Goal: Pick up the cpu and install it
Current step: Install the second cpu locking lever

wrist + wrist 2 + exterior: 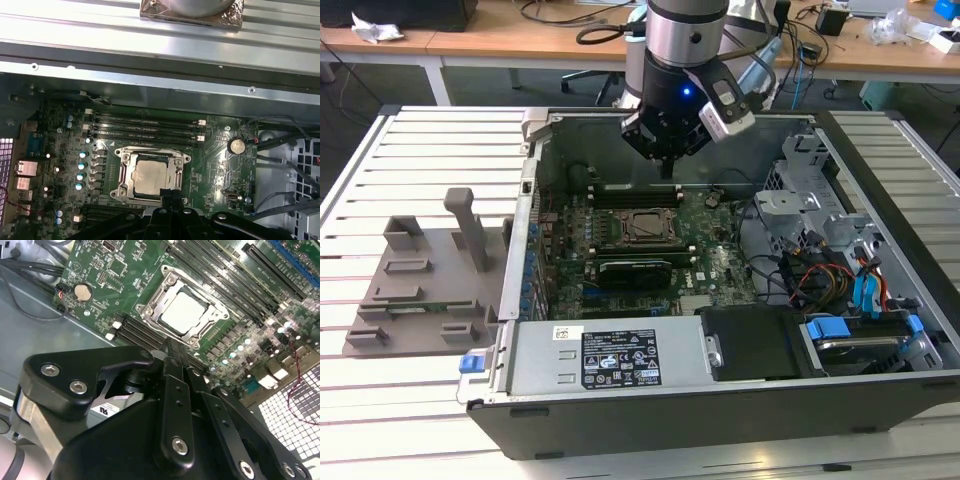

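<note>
The cpu [645, 228] is a dull silver square lying flat inside the silver socket frame [620, 240] on the green motherboard of an open computer case. Both wrist views show the cpu [184, 312] [150, 178] seated in the frame, with nothing on top of it. My gripper [667, 168] hangs above the board, right over the socket. Its fingers meet in a narrow tip [172, 347] [170, 196], shut with nothing between them and apart from the cpu.
A grey plastic tray [420, 290] with upright pegs lies on the slatted table at the exterior view's left. Memory slots [145, 127] run beside the socket. Cables and drive bays [840, 270] crowd the case's right side, and a labelled metal box [610, 355] sits at the front.
</note>
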